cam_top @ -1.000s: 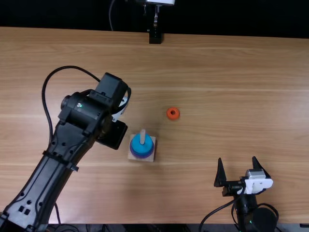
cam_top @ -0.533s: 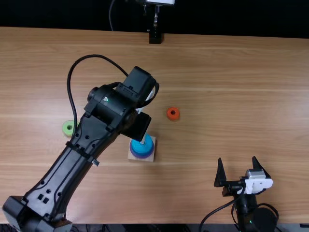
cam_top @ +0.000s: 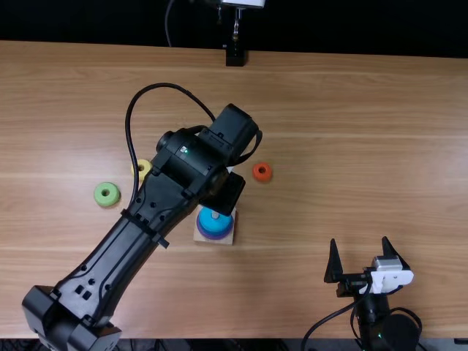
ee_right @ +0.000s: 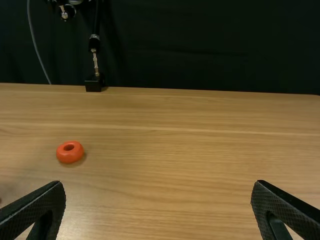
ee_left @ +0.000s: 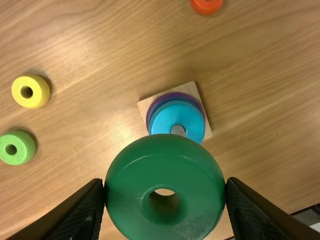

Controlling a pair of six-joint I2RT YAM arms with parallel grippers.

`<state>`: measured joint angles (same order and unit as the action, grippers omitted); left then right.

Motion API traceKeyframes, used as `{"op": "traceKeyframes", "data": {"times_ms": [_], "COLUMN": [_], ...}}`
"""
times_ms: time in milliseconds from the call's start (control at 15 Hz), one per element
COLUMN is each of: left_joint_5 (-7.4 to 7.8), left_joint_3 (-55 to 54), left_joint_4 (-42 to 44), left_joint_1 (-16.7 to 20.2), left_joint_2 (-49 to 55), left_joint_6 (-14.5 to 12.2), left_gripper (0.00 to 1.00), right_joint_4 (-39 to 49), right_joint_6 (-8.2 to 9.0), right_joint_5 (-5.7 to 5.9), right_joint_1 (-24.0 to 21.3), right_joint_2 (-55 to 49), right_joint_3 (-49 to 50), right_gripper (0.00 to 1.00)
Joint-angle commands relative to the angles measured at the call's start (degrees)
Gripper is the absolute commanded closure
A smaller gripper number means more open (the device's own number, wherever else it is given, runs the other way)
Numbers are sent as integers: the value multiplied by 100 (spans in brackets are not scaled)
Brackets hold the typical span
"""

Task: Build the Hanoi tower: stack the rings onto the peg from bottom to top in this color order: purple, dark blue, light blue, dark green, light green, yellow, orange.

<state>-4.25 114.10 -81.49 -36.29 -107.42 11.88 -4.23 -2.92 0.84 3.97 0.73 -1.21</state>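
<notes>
While the left gripper (cam_top: 225,193) is hanging near the light blue ring (cam_top: 212,219) — top view — the right gripper (cam_top: 359,241) is standing wide open, empty.
Left wrist view: fingers are clamping the dark green ring (ee_left: 165,160); right wrist view: the orange ring (ee_right: 69,155) is lying flat.

"what do i have on camera for my left arm (cam_top: 102,256)?"

"from my desk i get black casings with rounded joints, small round screw holes, square cutouts (cam_top: 87,295) near the base, and a thick black cable (cam_top: 167,85). there's a tiny green light (cam_top: 183,150) too."

"and my right arm (cam_top: 398,330)?"

"black as well, with thin black cables (cam_top: 333,316). i see a white piece (cam_top: 388,279) and a silvery plate (cam_top: 387,265) on the right gripper (cam_top: 359,239), whose tapered black fingers (ee_right: 45,197) have a finely textured face."
</notes>
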Motion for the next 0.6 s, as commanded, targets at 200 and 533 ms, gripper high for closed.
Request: {"op": "traceKeyframes", "data": {"times_ms": [200, 533], "left_joint_5": [-7, 14], "left_joint_3": [218, 209], "left_joint_4": [-24, -24], "left_joint_1": [-176, -273], "left_joint_2": [-139, -166], "left_joint_6": [257, 257], "left_gripper": [100, 100], "right_joint_4": [-90, -100], "right_joint_6": [7, 18], "right_joint_5": [-21, -21], "right_joint_1": [-80, -80], "right_joint_2": [-73, -73], "right_joint_3": [69, 69], "right_gripper": [0, 0]}}
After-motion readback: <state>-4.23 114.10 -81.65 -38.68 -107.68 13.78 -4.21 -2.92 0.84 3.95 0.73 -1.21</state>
